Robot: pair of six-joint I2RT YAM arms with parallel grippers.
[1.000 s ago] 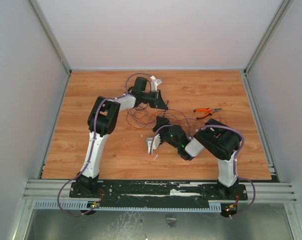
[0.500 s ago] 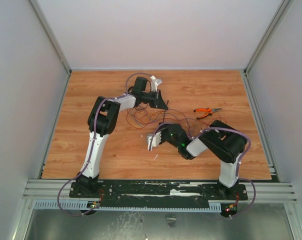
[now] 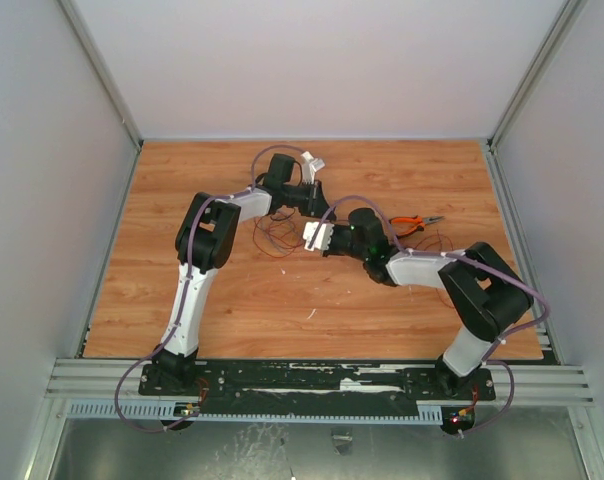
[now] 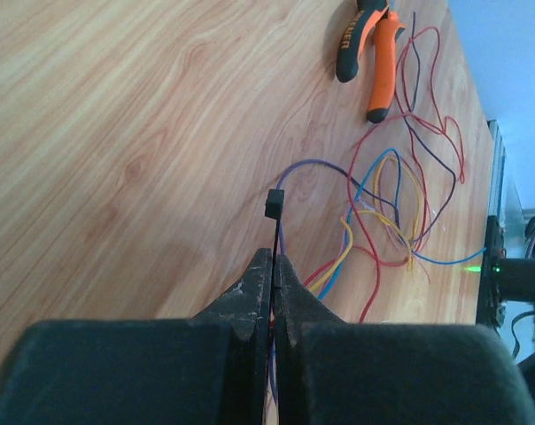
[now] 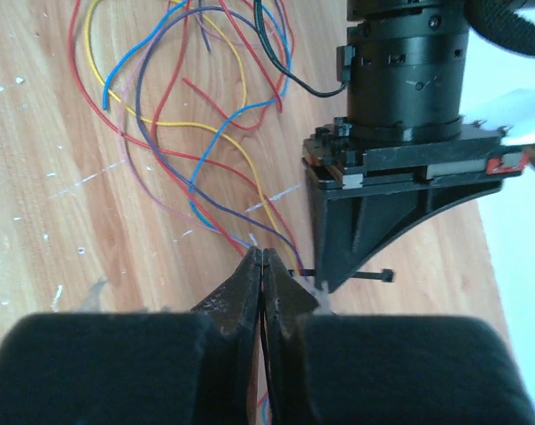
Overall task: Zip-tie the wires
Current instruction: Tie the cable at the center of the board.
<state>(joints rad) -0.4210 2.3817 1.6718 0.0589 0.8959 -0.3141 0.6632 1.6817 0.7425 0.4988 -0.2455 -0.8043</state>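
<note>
- Because the two arms crowd together over the middle of the table point(image 3: 142, 250), the top view hides both pairs of fingertips under the black wrists. Only a few thin loops of the wires point(image 3: 274, 240) show beside them there.
- In the left wrist view, the left gripper point(image 4: 274, 258) is clenched on the zip tie point(image 4: 275, 223). The strip stands straight up from between the fingers with its small head on top, and its lower part is hidden inside the grip.
- In the right wrist view, the right gripper point(image 5: 263, 257) is pressed together just beside the left one. Purple, yellow and red strands run into the seam at its tips, and bits of red and blue show lower in the gap, so it grasps the wires. Which strands exactly, I cannot tell.
- In that same view the zip tie pokes out sideways past the left fingers, with its head at the right.
- The pliers point(image 4: 381, 66) lie on the wood beyond the wires, cut off by the upper edge of the picture.
- There are white letters on the black handle of the pliers, but they are partly cut off and too blurred to read.
</note>
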